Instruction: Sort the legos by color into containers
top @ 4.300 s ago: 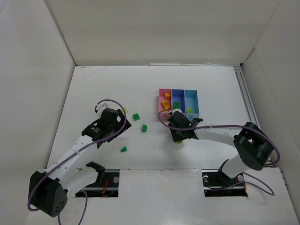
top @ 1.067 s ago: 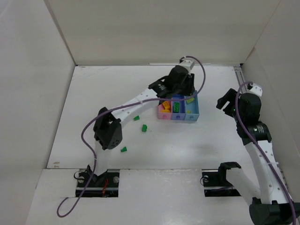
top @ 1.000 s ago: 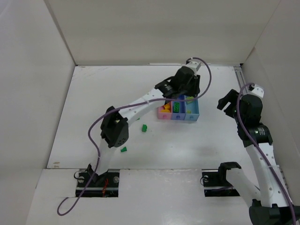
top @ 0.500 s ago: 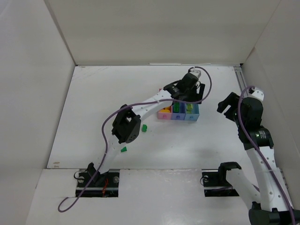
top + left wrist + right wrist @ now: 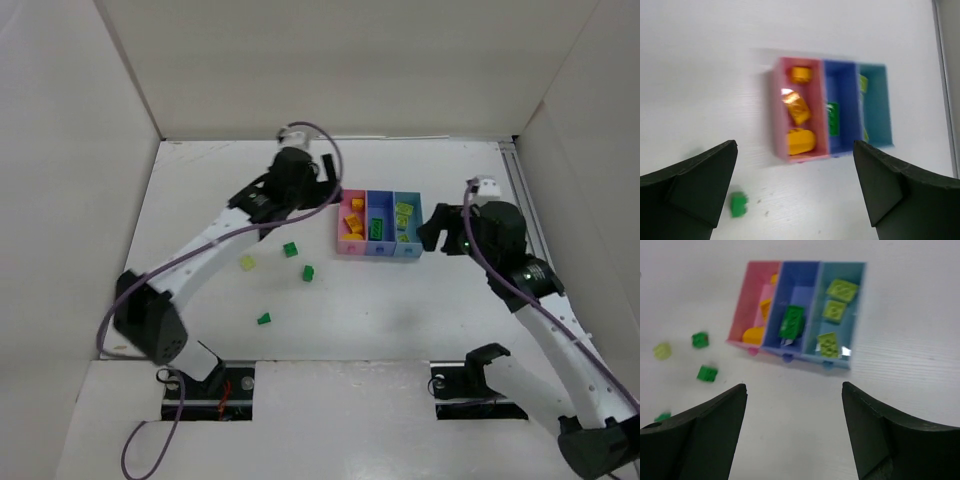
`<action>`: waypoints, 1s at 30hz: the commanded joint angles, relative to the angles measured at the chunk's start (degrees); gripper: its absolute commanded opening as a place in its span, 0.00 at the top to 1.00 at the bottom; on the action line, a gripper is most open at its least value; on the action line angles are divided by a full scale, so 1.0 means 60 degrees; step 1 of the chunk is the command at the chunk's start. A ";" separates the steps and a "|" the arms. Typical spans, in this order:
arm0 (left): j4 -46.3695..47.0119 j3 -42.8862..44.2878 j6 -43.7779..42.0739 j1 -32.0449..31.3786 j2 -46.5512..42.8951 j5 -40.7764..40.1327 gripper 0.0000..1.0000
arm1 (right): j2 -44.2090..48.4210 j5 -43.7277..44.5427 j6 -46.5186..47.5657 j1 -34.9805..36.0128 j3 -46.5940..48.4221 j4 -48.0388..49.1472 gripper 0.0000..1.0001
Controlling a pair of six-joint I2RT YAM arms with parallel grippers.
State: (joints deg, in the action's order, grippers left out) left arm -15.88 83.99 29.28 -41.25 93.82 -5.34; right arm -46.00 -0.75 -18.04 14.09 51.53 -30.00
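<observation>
The containers stand joined in a row: pink (image 5: 343, 226), medium blue (image 5: 379, 244) and light blue (image 5: 418, 228). Orange legos (image 5: 796, 107) lie in the pink one, a dark green brick (image 5: 792, 321) in the medium blue, and three lime bricks (image 5: 834, 310) in the light blue. Loose green bricks (image 5: 290, 249) (image 5: 309, 272) (image 5: 264, 318) and a lime piece (image 5: 246, 262) lie on the table to the left. My left gripper (image 5: 318, 192) hangs open and empty just left of the pink bin. At the right end of the row my right gripper (image 5: 428, 228) is open and empty.
White walls enclose the table on the left, back and right. A metal rail (image 5: 522, 195) runs along the right edge. The left arm's elbow (image 5: 145, 320) sits low at the near left.
My left gripper has opened and swung back from over the bins to their left side. The right gripper has moved in toward the right end of the row.
</observation>
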 commanded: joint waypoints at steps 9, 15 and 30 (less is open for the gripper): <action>-0.3049 -0.5118 0.4156 0.1455 -0.5322 -0.2946 0.00 | -0.4737 0.1638 0.0093 0.6044 0.1782 0.1583 0.18; -0.4090 -0.6291 0.5446 0.1690 -0.6612 -0.2947 0.00 | -0.7576 0.1693 -0.0875 0.7173 0.2923 0.2114 0.18; -0.5073 -0.6571 0.6063 0.1778 -0.8033 -0.2757 0.00 | -1.1112 0.3671 -0.3321 0.7467 0.5196 0.1234 0.35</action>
State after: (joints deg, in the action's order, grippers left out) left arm -44.47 45.32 64.40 -30.98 47.55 -21.17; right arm -112.25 17.06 -34.13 58.52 80.03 -22.09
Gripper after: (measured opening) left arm 0.997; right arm 0.662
